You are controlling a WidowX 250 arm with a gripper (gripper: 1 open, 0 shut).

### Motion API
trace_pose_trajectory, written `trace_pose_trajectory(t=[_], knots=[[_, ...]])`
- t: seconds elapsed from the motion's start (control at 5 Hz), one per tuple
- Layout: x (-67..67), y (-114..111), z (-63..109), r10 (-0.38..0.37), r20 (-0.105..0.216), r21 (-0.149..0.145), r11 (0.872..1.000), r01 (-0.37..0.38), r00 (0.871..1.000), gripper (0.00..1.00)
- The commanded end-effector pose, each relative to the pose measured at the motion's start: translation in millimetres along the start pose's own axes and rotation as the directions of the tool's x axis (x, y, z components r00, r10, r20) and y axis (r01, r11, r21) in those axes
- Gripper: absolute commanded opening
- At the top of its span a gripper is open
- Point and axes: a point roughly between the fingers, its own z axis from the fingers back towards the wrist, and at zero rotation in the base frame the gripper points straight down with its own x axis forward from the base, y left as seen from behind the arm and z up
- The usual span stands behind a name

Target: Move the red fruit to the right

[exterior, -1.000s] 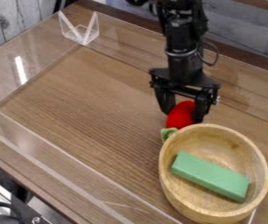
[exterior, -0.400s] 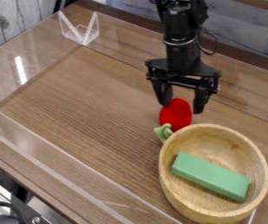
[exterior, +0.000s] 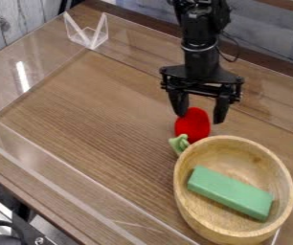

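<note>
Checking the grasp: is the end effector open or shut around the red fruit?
Open. The end effector has its fingers spread wide, above and to either side of the red fruit, which lies on the table beside the wooden bowl.

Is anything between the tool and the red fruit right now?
Nothing visible. The tool hangs open directly above the red fruit, its fingers on either side of the fruit's top. The fruit lies on the table right beside the rim of the wooden bowl, which holds a green block.

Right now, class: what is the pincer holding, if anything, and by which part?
Nothing. The pincer stands open just above the red fruit, which lies on the table beside the wooden bowl.
</note>
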Motion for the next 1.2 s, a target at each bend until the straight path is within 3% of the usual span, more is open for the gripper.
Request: trace_pose_trajectory(t=[0.0, 0.2, 0.4, 0.6, 0.8, 1.0], knots=[[7.9, 4, 29.8, -0.001, 0.069, -0.025, 1.0, 0.003, 0.998, 1.0], [11.1, 7, 53.3, -0.004, 0.093, -0.049, 0.999, 0.009, 0.996, 1.0], [16.9, 16, 87.1, 0.008, 0.139, -0.074, 0.997, 0.002, 0.99, 1.0], [23.1, 39, 101.7, 0.036, 0.175, -0.072, 0.997, -0.024, 0.984, 1.0], [26.9, 67, 112.5, 0.059, 0.196, -0.043, 0.998, -0.051, 0.979, 1.0], [22.7, 105, 118.5, 0.13, 0.222, -0.01, 0.991, -0.131, 0.966, 1.0]])
